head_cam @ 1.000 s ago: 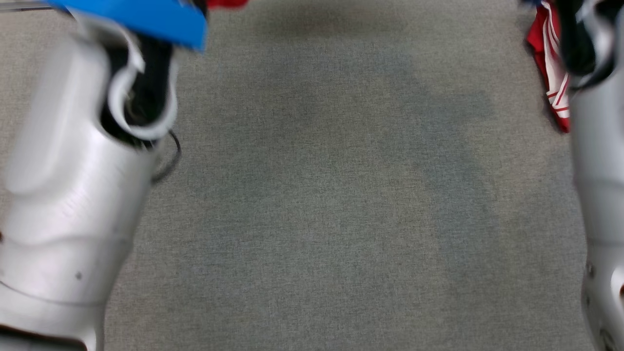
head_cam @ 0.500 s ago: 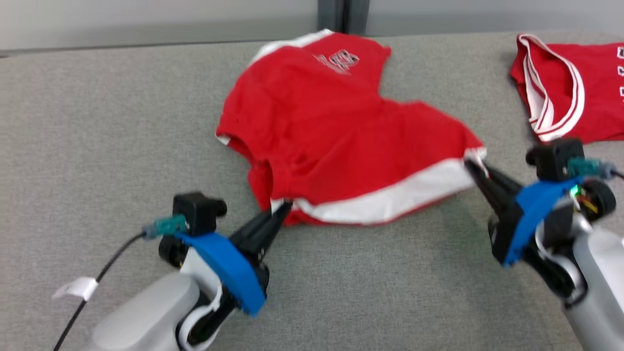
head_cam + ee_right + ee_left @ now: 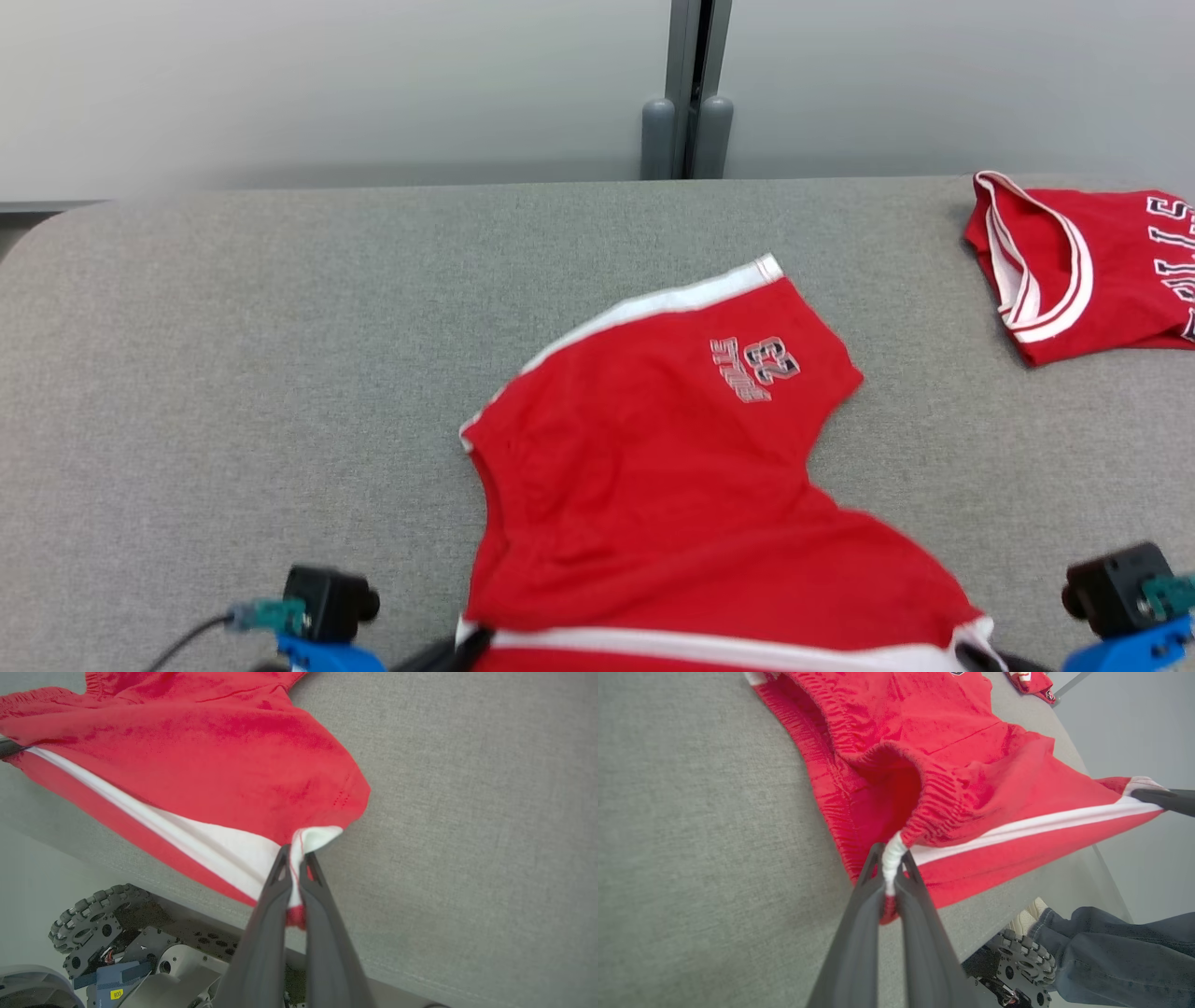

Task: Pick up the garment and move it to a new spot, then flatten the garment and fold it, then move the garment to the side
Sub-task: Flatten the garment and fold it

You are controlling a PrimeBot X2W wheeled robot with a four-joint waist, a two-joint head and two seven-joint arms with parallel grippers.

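A "23" is printed on the red shorts [image 3: 681, 485]; the small word beside it can't be made out. Letters ending "LLS" are seen on the red jersey [image 3: 1092, 280], cut off at the edge. "800" is printed on a yellow sticker [image 3: 116, 994] on the robot base [image 3: 154, 961].

garment [image 3: 653, 485]: was red, with a white hem stripe and a white-outlined "23" print
second garment [image 3: 1111, 271]: was red, white-trimmed, upper right
table [image 3: 233, 373]: was grey

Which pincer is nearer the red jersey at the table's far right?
Right. The right pincer grips the shorts at the corner on the jersey side; the left pincer grips the opposite corner, farther away.
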